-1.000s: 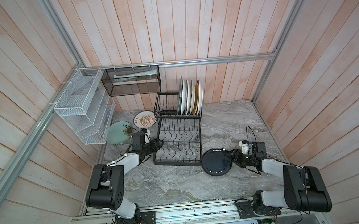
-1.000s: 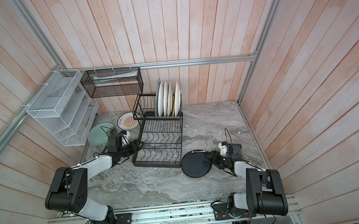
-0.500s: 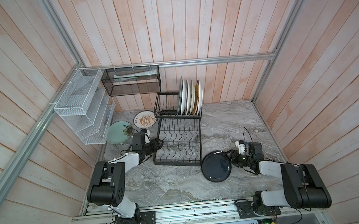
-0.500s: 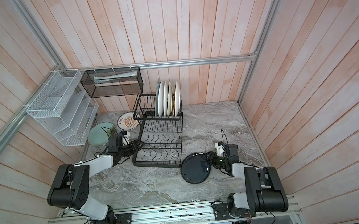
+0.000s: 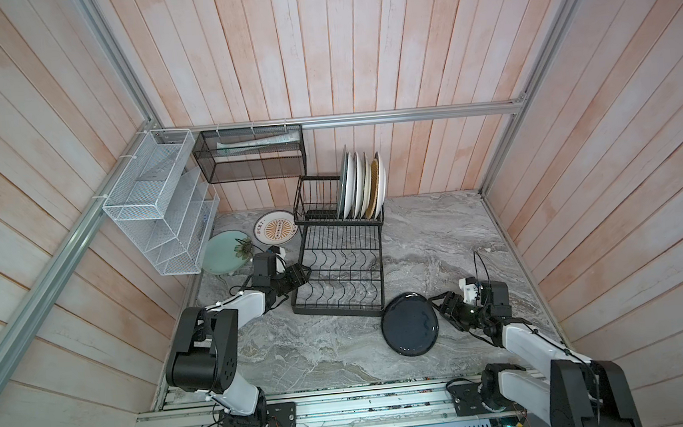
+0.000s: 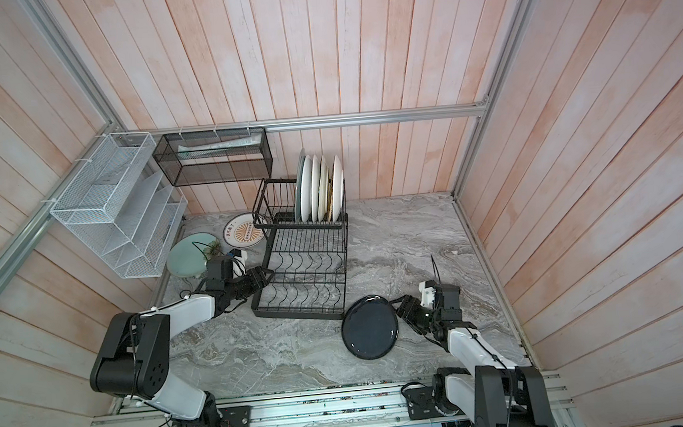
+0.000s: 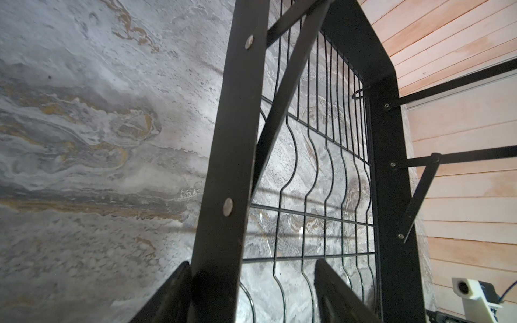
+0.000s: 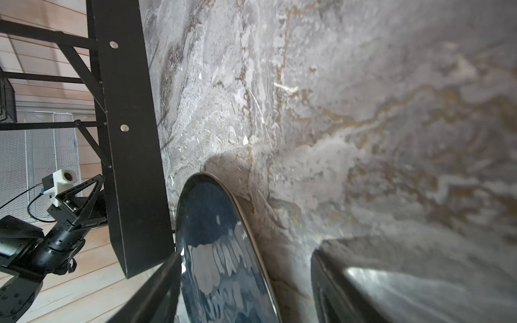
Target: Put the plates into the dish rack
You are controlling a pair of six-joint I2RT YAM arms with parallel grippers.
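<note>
Released: right end effector (image 5: 439, 309), jaws spread astride the rim of the black plate (image 5: 410, 324), lower right of centre, just beside the near corner of the dish rack (image 5: 339, 281). Likewise spread: left end effector (image 5: 300, 272), astride the rack's left side bar. Bare worktop (image 5: 437, 236) right of rack.

The round black glazed plate (image 8: 221, 251) is showing a glossy, mirror-like surface that is reflecting pale highlights. The black metal dish rack (image 7: 229, 167) is presenting a matt painted finish with bright rivets. The grey marbled tabletop (image 5: 416, 238) is appearing smooth with a faint sheen. The pale pink wooden plank walls (image 5: 319, 58) are looking matt.
</note>
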